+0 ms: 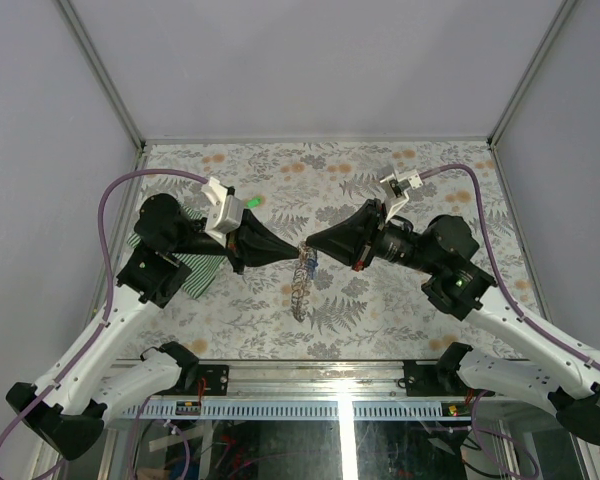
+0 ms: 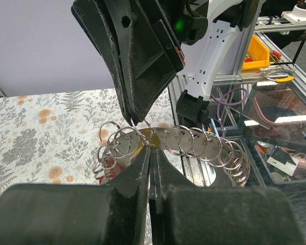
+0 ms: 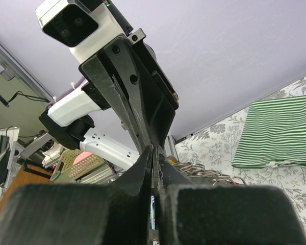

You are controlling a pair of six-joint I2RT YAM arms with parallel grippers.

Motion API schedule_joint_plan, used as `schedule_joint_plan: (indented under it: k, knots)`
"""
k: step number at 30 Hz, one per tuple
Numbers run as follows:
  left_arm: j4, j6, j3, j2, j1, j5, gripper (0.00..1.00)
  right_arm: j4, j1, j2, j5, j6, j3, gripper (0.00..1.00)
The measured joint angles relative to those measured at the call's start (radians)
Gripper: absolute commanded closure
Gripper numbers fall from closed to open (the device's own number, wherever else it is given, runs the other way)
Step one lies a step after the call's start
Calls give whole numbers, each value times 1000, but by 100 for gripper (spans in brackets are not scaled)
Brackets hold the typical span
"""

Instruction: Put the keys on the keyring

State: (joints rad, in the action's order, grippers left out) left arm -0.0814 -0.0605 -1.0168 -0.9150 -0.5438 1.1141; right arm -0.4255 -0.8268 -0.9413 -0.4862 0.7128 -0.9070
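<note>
Table (image 1: 420,300) with a floral cover. The left arm (image 1: 110,330) and right arm (image 1: 520,330) both reach in and meet nose to nose near the middle.

A green-and-white striped cloth (image 1: 202,272) lies flat under the left arm's wrist, well left of the meeting point.

Left gripper (image 1: 296,251): jaws fully closed. In its wrist view the tips clamp a ring near one end of the keyring (image 2: 194,143).

Right gripper (image 1: 313,245): jaws also closed, with the tips right at the next rings of the same end, nearly touching the left tips. Can't tell whether it actually pinches a ring or just rests on it.

The keyring is a chain of linked metal rings. Its top end is up at the two grippers and the rest trails toward the near edge of the table. From overhead it reads as a short strand just below the fingertips.

Keys (image 2: 117,164): only a red bit and a yellow bit show among the rings by the left tips, plus a blue fleck near the top of the strand overhead. Too small to tell whether they're threaded on.
</note>
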Motion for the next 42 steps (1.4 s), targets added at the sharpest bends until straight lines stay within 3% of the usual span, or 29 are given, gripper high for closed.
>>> schedule_joint_plan:
  k: [10, 17, 24, 32, 42]
  knots:
    - [21, 10, 0, 0, -1, -22, 99, -6, -2, 29, 68, 3, 33, 100]
    - [24, 10, 0, 0, -13, -27, 81, -37, -3, 32, 79, 10, 50, 100]
    - [18, -4, 0, 12, -24, -43, 76, -122, -2, 32, 65, 11, 82, 100]
    - [-73, -80, 27, 72, -25, -135, 75, -191, -2, 40, -3, -34, 94, 100]
    - [-221, -220, 68, 68, -25, -175, 64, -131, -2, 102, -66, -204, 95, 100]
